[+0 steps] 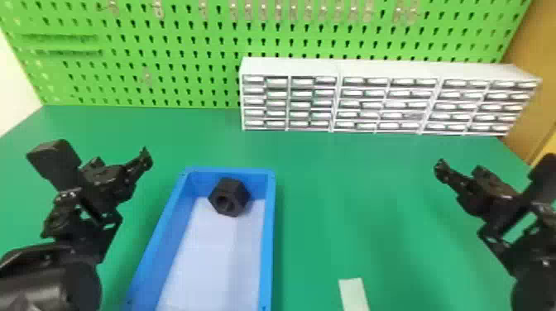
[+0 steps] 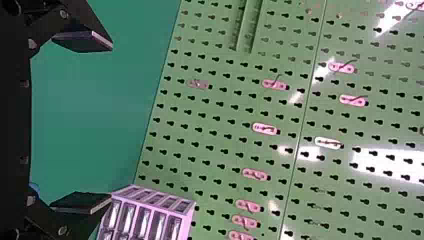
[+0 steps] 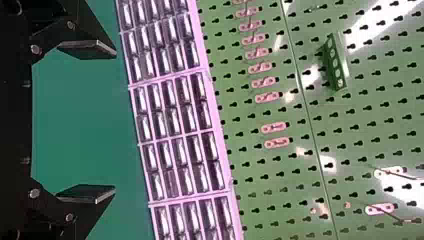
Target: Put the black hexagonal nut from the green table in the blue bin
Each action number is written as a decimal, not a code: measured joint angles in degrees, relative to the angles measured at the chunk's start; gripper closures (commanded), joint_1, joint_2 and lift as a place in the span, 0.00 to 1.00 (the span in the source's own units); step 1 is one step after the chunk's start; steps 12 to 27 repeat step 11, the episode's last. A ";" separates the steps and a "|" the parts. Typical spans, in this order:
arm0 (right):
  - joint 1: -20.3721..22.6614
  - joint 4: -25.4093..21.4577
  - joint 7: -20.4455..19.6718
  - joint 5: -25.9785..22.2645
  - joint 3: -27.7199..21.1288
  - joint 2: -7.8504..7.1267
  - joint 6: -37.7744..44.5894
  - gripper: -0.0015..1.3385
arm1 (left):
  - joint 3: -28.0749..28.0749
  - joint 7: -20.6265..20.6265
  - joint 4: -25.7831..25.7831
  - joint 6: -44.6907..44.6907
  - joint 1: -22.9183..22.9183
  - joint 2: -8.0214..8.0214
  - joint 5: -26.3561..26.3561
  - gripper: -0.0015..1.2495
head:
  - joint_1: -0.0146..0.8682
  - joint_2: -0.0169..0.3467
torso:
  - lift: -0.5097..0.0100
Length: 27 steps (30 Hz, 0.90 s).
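Inside the blue bin, a chunky black hexagonal nut (round-holed), left pincer and right pincer wide.

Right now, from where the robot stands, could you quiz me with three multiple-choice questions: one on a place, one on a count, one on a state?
1. Where is the nut?
A) On top of the drawers
B) Inside the bin, at its far end
C) Outside the bin, to its right

2. How many nuts are in the bin?
A) One
B) Two
C) Three

3. How is the left gripper?
A) Shut on a nut
B) Shut on nothing
C) Open

Key:
1 B: the head view shows it within the blue walls, by the far one.
2 A: a single black hexagon lies there.
3 C: its two fingers stand wide apart in the left wrist view.
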 measured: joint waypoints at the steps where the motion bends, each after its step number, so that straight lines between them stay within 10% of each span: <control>1: 0.00 0.00 0.00 -0.01 0.00 0.02 0.00 0.24 | -0.01 0.00 0.00 0.00 0.00 0.00 0.00 0.17 | 0.77 0.14 | 0.79; 27: 0.03 0.00 0.00 -0.01 0.03 0.07 0.00 0.24 | -0.02 -0.01 0.00 0.00 0.00 0.00 0.00 0.17 | 0.77 0.14 | 0.79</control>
